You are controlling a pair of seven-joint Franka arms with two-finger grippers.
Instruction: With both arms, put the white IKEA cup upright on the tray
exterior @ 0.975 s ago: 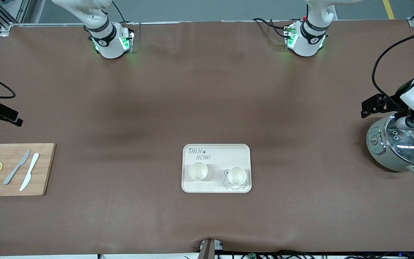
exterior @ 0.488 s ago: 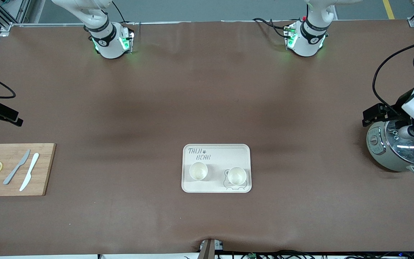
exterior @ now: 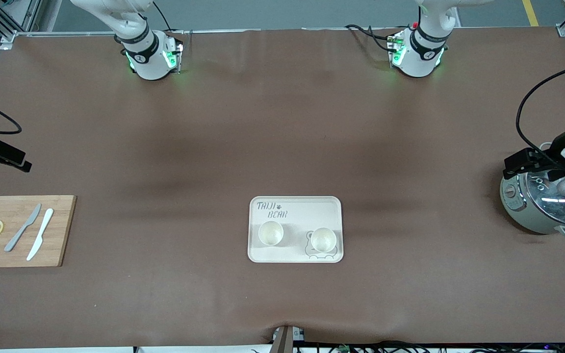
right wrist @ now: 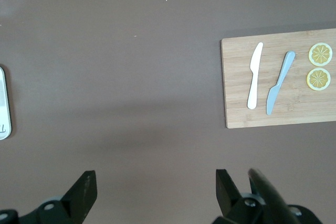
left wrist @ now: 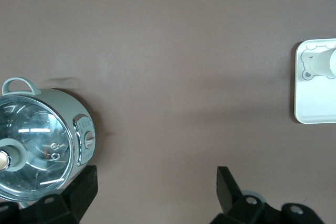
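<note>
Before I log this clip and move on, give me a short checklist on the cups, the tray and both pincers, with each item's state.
1. Two cups on the tray: ok.
2. Both cups upright, mouths up: ok.
3. Cups apart, not touching each other: ok.
4. Left pincer open and empty, up over the table next to the glass-lidded cooker at the left arm's end: ok.
5. Right pincer open and empty, up over the table by the cutting board at the right arm's end: ok.
6. Cup brand: cannot tell.
</note>
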